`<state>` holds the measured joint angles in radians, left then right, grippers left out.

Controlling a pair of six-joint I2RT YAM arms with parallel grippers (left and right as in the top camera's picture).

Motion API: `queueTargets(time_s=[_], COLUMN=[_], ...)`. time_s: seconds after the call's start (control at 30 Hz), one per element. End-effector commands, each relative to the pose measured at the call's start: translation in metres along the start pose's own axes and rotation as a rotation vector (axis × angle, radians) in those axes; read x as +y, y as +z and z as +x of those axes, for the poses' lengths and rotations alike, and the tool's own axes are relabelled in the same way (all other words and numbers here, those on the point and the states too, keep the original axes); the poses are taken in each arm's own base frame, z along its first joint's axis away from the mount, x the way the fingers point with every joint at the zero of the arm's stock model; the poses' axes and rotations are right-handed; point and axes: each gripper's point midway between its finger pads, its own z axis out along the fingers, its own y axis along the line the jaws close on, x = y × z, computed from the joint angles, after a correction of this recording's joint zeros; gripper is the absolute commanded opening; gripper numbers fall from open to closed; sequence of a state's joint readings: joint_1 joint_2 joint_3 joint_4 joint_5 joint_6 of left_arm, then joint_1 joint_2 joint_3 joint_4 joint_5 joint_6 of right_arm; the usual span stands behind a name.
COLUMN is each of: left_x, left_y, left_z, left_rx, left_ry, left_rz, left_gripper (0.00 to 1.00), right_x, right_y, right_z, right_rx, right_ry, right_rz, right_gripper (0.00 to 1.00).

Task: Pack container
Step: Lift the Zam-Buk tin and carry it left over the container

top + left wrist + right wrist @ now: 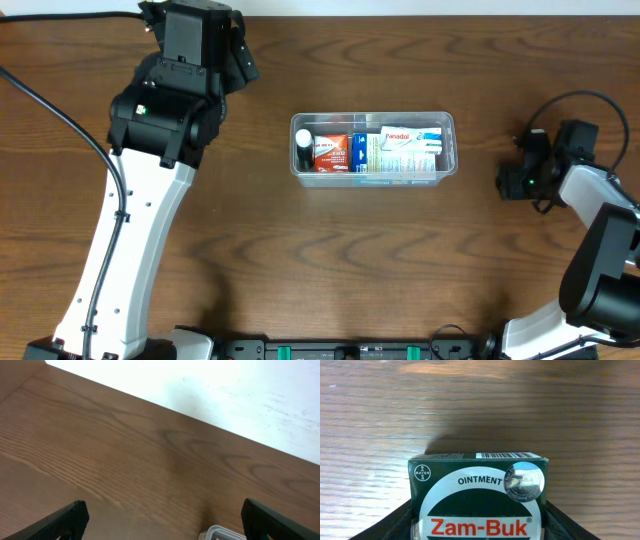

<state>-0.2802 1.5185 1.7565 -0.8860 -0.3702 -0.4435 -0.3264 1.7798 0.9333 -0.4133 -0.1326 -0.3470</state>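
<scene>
The clear plastic container point(372, 119) sits in the middle of the table. It holds a small dark bottle, a red box point(330, 152), and a white and blue Panadol box point(408, 146). My right gripper point(510, 182) is to the right of the container, apart from it. It is shut on a dark green Zam-Buk ointment box point(479, 491), which fills the space between its fingers point(479, 527). My left gripper point(243, 62) is open and empty near the table's back left. One corner of the container point(221, 533) shows between its fingers point(165, 510).
The table's far edge and a white wall point(225, 385) lie just beyond the left gripper. Black cables run along the back left point(70, 18) and loop by the right arm point(580, 100). Bare wood surrounds the container.
</scene>
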Motion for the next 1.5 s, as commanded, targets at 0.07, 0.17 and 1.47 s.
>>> queueTargets(time_s=[0.07, 0.17, 1.47], left_x=[0.004, 0.004, 0.004], left_y=[-0.002, -0.002, -0.002], left_z=[-0.005, -0.005, -0.005], left_rx=[-0.016, -0.016, -0.016], left_ry=[0.007, 0.007, 0.007], left_rz=[-0.013, -0.013, -0.013], left_gripper=[0.98, 0.98, 0.98], right_x=[0.025, 0.028, 0.304], right_y=[-0.007, -0.03, -0.098], right_z=[-0.001, -0.022, -0.12], right_rx=[0.045, -0.003, -0.426], right_ry=[-0.013, -0.001, -0.214], right_rz=[-0.033, -0.025, -0.204], right_gripper=[0.63, 0.62, 0.44])
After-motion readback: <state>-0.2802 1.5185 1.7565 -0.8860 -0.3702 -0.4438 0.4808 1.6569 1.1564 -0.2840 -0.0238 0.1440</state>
